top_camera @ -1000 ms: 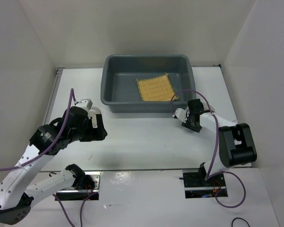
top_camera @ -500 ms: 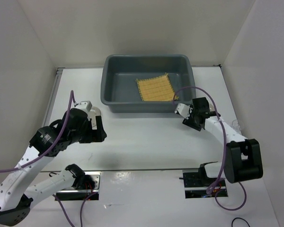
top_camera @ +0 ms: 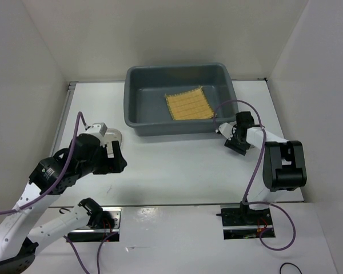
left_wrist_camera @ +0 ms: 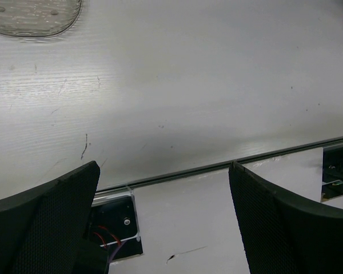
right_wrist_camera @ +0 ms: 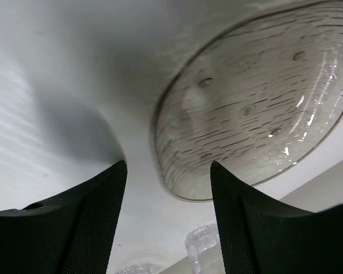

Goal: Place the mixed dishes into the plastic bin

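Plate, brownish and glassy with a ribbed face, lies flat on the worktop just ahead of my right tool. In the right wrist view its near rim dips into the gap between my two fingers. Its far side runs behind the right-hand finger, and I cannot tell whether that finger touches it. This tool is released: the fingers stand apart with nothing clamped between them. A small clear cup shows low in the same gap, apart from the plate's rim.

From above, my right tool sits just outside the bin, by its near right corner and over the worktop. The mat lies flat on the bin's floor, toward the right half and a little askew to the walls. It is inside the bin, so the bin's front wall stands between it and my right tool.

My left tool is spread wide, with the worktop's front edge and a pale panel showing between its fingers. A second plate of the same glassy kind lies at the top left of the left wrist view. It is well beyond the left-hand finger, out of the gap, and partly cut off at the edge. From above, this tool hangs over the near left of the worktop, well apart from the bin.
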Controlling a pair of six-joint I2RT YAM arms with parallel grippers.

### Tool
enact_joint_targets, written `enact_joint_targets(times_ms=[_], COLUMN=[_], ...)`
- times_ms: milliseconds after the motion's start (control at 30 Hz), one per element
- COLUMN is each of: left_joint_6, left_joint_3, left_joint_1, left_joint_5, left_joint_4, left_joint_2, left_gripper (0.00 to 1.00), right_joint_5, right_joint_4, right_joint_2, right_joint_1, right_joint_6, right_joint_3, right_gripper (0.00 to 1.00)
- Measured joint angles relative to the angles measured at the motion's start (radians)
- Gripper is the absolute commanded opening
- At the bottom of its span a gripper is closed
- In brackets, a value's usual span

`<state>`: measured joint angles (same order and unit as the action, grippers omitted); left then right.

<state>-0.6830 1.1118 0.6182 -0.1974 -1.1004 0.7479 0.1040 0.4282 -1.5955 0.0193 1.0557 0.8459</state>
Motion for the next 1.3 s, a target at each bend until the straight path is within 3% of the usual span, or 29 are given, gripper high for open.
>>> enact_joint_targets(times_ms=[100,200,300,333,467,700,867,1033,1167,1300], left_joint_6=[0.002,0.003,0.003,0.003,0.003,0.003,0.023,0.056,0.078,0.084], left_joint_3=[0.0,0.0,-0.002,-0.002,-0.002,-0.002,-0.004,-0.008,-0.018,-0.026], left_joint_1=[0.0,0.0,0.0,0.0,0.0,0.0,-0.008,-0.052,-0.077,-0.087], left_joint_5=[0.0,0.0,0.0,0.0,0.0,0.0,0.007,0.037,0.059,0.08], left_joint_4=[0.0,0.0,0.0,0.0,0.0,0.001,0.006,0.023,0.032,0.04], left_joint_2=[0.01,0.022,0.023,0.021,0.02,0.006,-0.008,0.008,0.016,0.018], left_gripper=[1.0,1.0,1.0,1.0,1.0,1.0,1.0,1.0,1.0,1.0], right_joint_5=[-0.008,-0.017,-0.032,-0.037,-0.044,-0.062,-0.129,-0.143,-0.136,-0.119], right_joint_4=[-0.002,-0.003,0.002,0.003,0.004,0.11,0.321,0.443,0.481,0.472], right_joint_2=[-0.028,-0.057,-0.084,-0.092,-0.103,-0.024,0.328,0.628,0.647,0.502], right_joint_1=[-0.027,-0.051,-0.069,-0.073,-0.077,-0.079,-0.072,0.031,0.14,0.212], right_joint_6=[0.016,0.024,0.031,0.031,0.042,0.076,0.116,0.12,0.077,0.01], right_joint_3=[0.027,0.054,0.078,0.085,0.092,0.08,0.052,0.199,0.366,0.54], right_gripper=[0.61,0.51,0.35,0.25,0.0,0.0,0.0,0.0,0.0,0.0])
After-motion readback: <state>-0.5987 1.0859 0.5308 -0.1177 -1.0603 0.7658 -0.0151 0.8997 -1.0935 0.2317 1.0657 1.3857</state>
